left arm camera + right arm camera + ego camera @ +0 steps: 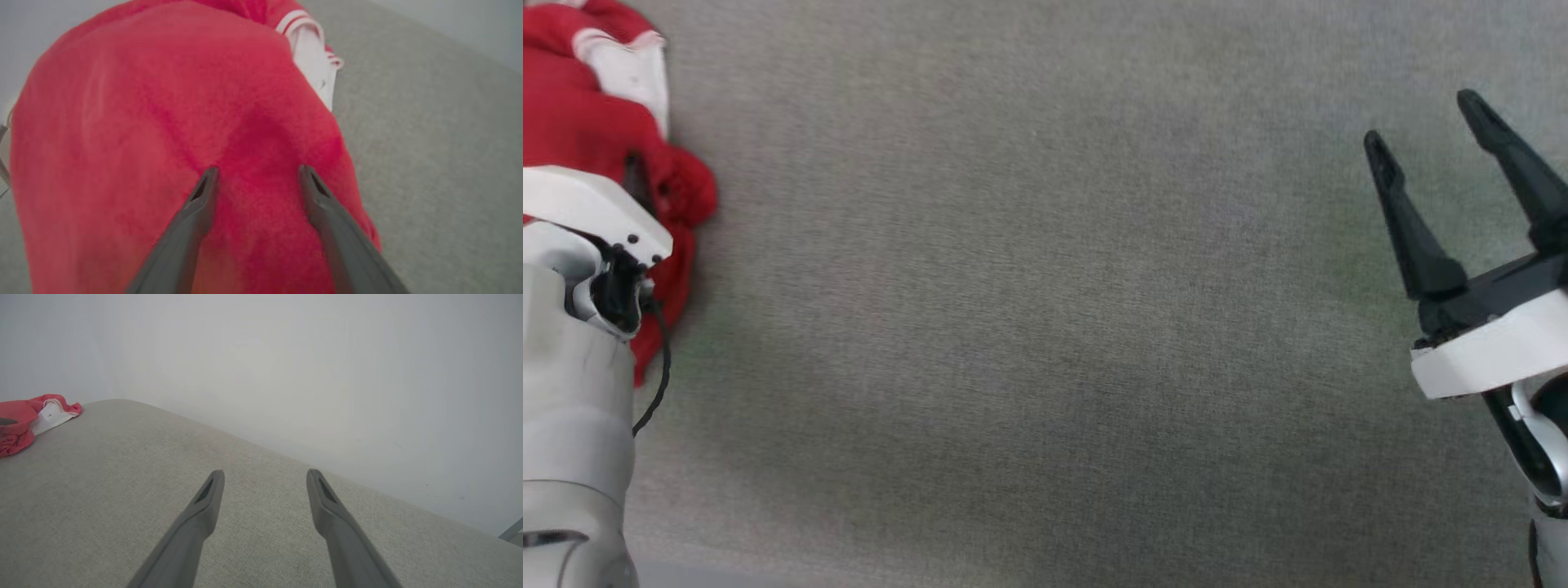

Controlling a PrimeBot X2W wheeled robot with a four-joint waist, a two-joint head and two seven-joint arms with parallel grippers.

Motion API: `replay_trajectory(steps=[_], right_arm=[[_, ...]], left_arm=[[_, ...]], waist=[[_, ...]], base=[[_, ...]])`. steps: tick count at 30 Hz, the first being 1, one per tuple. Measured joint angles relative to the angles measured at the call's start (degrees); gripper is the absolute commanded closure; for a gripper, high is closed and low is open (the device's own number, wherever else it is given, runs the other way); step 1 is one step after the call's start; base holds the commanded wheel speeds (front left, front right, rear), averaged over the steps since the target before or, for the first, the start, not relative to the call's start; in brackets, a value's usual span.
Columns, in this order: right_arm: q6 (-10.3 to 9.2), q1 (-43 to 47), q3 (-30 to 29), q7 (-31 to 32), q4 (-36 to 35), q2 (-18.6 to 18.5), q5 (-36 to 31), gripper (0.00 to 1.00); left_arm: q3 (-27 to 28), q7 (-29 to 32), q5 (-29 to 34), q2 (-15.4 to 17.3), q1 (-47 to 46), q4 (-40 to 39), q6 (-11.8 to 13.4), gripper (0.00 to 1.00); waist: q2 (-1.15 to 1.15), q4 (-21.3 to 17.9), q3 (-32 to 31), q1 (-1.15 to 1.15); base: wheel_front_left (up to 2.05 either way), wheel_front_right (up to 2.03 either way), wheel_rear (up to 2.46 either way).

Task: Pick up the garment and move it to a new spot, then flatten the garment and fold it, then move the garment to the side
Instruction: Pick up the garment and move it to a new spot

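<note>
While the red jersey-style garment (pixel 596 122) with its white sleeve (pixel 625 69) lies bunched in a heap at the far left edge of the head view, most of the grey woven fabric-covered counter (pixel 1045 327) stretches bare to its right. The left arm's pale wrist housing (pixel 588 212) sits over the near part of the heap and covers some of the red cloth.

From the left wrist view, the left gripper (pixel 257 175) stands open, its two dark fingers spread wide apart with the garment (pixel 143 122) directly beneath and between them. Both fingertips (pixel 210 175) lie right at the red cloth, where a darker crease runs between them; whether they press into it cannot be told. No cloth is pinched. The white sleeve (pixel 312 53), edged in red and white striped trim, pokes out at the heap's far side.

At the right of the head view, the right gripper (pixel 1421 122) hangs above the bare counter, well apart from the garment, fingers spread and holding nothing. Its own wrist view shows the right gripper (pixel 265 475) open over the grey weave, with the garment (pixel 16 424) small at the left edge near the counter's rounded corner, and a plain pale wall (pixel 286 355) behind.
</note>
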Motion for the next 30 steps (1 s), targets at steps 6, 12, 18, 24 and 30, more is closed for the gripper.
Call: replay_trajectory(steps=[6,12,18,24,30], right_arm=[[-0.01,-0.03,0.11,1.99,-2.88,-0.22,0.0,0.0],[-0.01,-0.03,0.29,3.76,-5.03,-0.22,0.0,0.0],[-0.01,-0.16,0.36,4.58,-6.02,-0.15,0.01,0.0],[-0.01,-0.16,-0.53,4.5,-5.56,0.23,0.0,0.0],[-0.01,0.7,-1.97,2.85,-3.85,2.16,0.0,0.0]], left_arm=[[-0.87,10.45,-0.22,1.02,-2.05,2.93,1.25,0.0],[-1.48,18.68,-0.54,1.8,-3.3,2.76,1.48,0.0],[-1.79,21.13,-1.2,1.99,-3.33,2.53,1.74,1.0],[-3.03,19.69,-0.6,2.45,-3.37,3.07,0.16,1.0],[-5.6,13.52,1.69,4.2,-4.38,1.93,-1.81,1.0]], waist=[[0.0,-1.42,2.09,0.0],[0.0,-1.85,2.59,0.0],[0.01,-2.02,2.67,0.0],[0.0,-1.49,1.69,0.0],[0.0,-0.54,-1.47,0.0]], base=[[0.0,0.0,0.0],[0.0,0.0,0.0],[0.0,0.0,0.0],[0.0,0.0,0.0],[0.0,0.0,0.0]])
